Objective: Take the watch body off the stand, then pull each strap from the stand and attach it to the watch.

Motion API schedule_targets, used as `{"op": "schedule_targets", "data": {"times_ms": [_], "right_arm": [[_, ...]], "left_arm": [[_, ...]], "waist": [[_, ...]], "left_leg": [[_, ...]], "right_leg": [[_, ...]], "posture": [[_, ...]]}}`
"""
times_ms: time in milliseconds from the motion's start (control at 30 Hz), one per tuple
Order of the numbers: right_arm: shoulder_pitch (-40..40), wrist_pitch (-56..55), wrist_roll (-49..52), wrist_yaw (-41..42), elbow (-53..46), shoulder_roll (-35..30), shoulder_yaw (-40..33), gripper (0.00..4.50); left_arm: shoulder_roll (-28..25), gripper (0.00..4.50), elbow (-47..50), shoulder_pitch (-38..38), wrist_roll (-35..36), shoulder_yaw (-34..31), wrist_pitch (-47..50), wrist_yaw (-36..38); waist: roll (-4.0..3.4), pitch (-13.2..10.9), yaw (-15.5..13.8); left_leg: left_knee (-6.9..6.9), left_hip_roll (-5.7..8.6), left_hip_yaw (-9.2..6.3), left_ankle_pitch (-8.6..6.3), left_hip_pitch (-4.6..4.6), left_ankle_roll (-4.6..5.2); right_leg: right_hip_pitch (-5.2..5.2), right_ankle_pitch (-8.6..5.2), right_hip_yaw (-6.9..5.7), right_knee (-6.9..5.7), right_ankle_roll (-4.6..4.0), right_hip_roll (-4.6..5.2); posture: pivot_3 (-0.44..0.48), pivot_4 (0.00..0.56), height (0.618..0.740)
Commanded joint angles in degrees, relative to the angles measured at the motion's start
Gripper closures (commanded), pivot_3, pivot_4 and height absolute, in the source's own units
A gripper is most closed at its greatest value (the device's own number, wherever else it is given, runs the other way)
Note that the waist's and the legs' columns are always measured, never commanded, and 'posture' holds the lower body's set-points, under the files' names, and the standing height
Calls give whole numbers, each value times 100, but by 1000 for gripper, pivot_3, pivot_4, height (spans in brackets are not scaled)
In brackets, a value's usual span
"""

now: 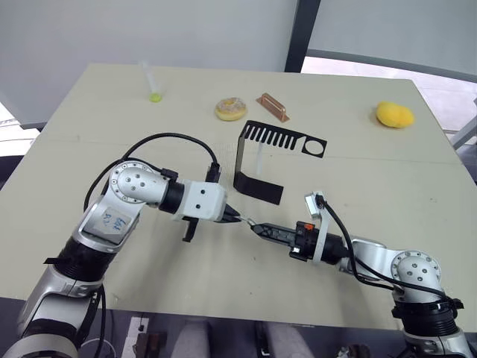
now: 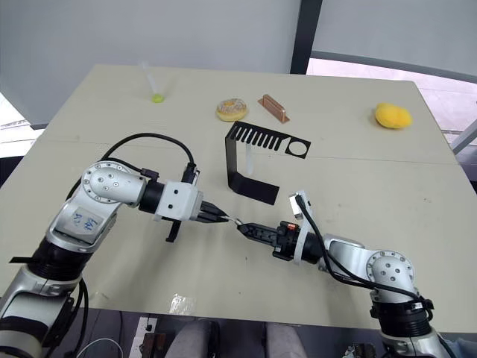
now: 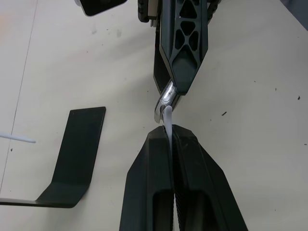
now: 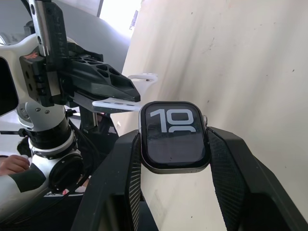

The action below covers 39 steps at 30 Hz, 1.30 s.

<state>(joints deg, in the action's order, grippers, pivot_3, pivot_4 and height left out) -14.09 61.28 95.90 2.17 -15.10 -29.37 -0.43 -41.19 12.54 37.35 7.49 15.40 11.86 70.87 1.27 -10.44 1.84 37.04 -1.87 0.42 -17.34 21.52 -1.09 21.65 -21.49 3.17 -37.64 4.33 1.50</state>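
Over the front middle of the table my left gripper is shut on a slim white strap. Tip to tip with it, my right gripper is shut on the watch body, a black rounded-square case whose screen shows pale digits. The strap's free end sits against the edge of the watch body. Behind both grippers stands the black C-shaped stand. Another white strap hangs from its slotted top plate.
Along the far side of the table lie a clear tube with a yellow-green end, a doughnut, a copper-coloured block and a yellow lump. The table's front edge runs close below my arms.
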Motion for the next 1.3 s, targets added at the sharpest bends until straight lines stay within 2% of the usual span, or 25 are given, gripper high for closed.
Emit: {"op": "schedule_targets", "data": {"times_ms": [33,467,767,1300], "right_arm": [[10,-46,44,178,-106,51,-49,2992],[62,-28,-23,205,-176,95,-28,2992],[22,-15,-104,271,-114,90,-26,2992],[-2,-18,-121,276,-89,121,-57,2992]], "left_arm": [[-17,4500,135,-26,35,-51,-27,-17],[195,4500,75,62,-101,33,-99,-156],[55,4500,49,146,-10,-99,-78,-29],[122,4500,27,127,-94,-8,-90,-78]], "waist": [[0,0,-4],[0,0,-5],[0,0,-1],[0,0,-1]], "left_leg": [[0,0,0,0,0,0],[0,0,0,0,1,0],[0,0,0,0,0,0],[0,0,0,0,0,0]], "right_leg": [[0,0,0,0,0,0],[0,0,0,1,0,0],[0,0,0,1,0,0],[0,0,0,1,0,0]], "posture": [[0,150,740],[0,150,740],[0,150,740],[0,150,740]]}}
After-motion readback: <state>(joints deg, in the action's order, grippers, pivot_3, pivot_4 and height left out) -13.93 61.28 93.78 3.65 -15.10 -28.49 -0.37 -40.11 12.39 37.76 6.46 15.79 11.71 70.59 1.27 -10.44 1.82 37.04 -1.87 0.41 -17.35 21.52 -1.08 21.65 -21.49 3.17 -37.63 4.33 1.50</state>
